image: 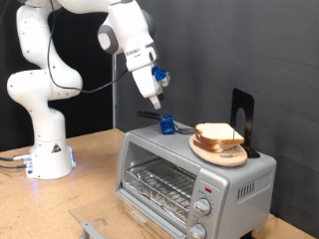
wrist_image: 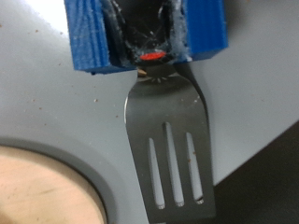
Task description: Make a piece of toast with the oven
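1. While the arm reaches down over the oven [image: 194, 174], the claw [image: 156, 103] hangs just above a blue block [image: 166, 125] standing on the oven's flat top.
2. Seen from the exterior view, the claw is apart from the block, with a small gap between them.
3. Whether the claw is spread or pressed together cannot be told: its fingertips do not show clearly in either view.
4. Nothing is visible between its fingers.
5. The wrist view shows the blue block [wrist_image: 145, 33] holding the handle end of a slotted metal spatula [wrist_image: 168, 140], whose blade lies flat on the grey oven top.
6. The two slices of bread rest on a round wooden plate [image: 217, 151] on the oven top, towards the exterior view's right of the block.
7. The oven sits on the bench [image: 90, 159].
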